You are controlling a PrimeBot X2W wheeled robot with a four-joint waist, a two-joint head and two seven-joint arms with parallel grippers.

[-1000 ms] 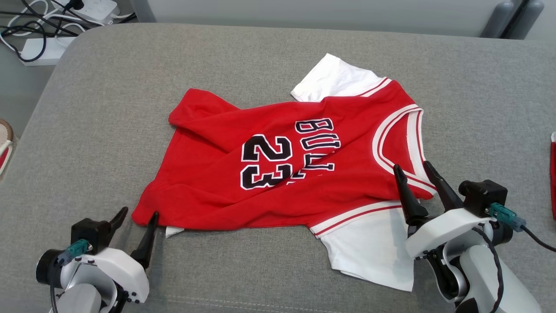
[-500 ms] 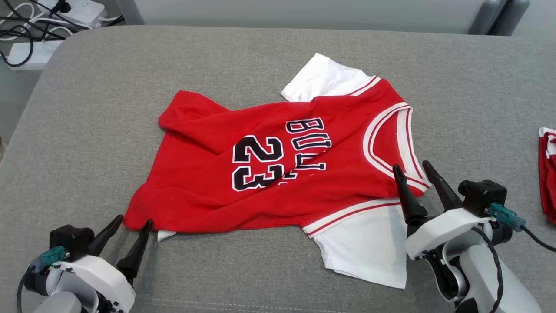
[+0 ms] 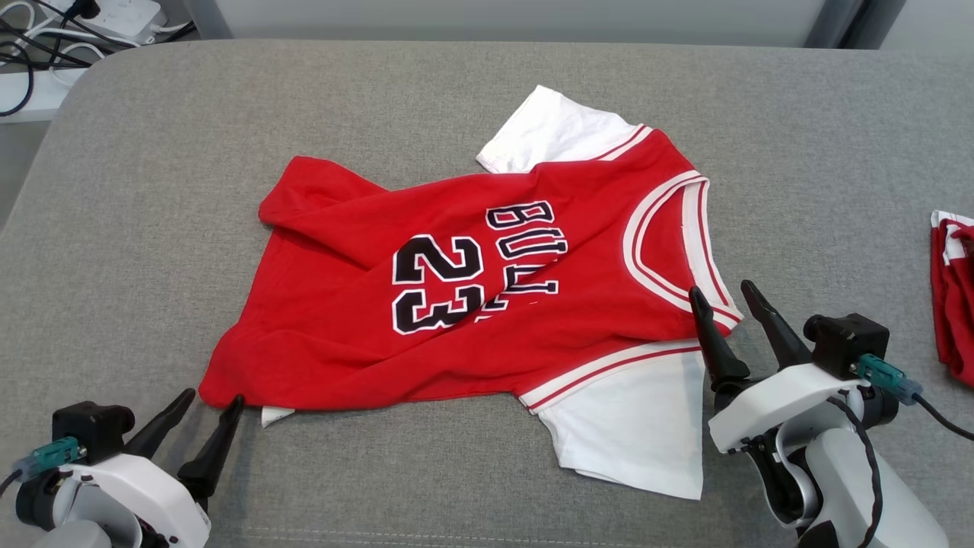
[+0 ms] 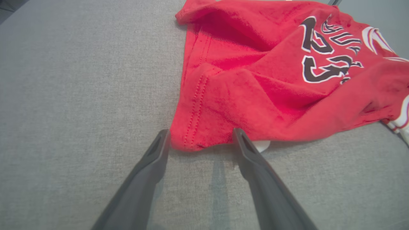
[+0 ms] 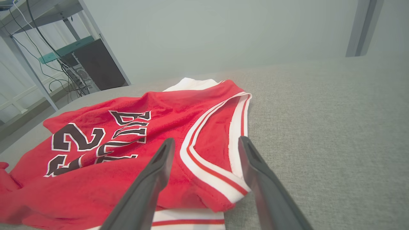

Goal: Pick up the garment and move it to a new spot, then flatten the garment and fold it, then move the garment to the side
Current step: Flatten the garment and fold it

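Observation:
A red jersey with white sleeves and a black "23", the garment [image 3: 456, 304], lies rumpled on the grey padded surface [image 3: 228, 114]. My left gripper [image 3: 214, 396] is open at the garment's lower left hem corner. In the left wrist view that corner of the garment [image 4: 255, 80] sits just between the tips of the left gripper [image 4: 200, 131]. My right gripper [image 3: 720, 288] is open at the near end of the white-trimmed collar. Seen from the right wrist, the right gripper [image 5: 206, 139] straddles the collar band of the garment [image 5: 127, 143].
A second red and white cloth [image 3: 951, 297] lies at the right edge of the surface. A power strip with cables [image 3: 114, 11] sits on the floor beyond the far left corner. A metal rack [image 5: 48, 48] stands behind the surface.
The camera has turned right, bringing more of the second red cloth into view. My left gripper sits lower and further left in the picture, still at the hem corner. Both grippers stay open.

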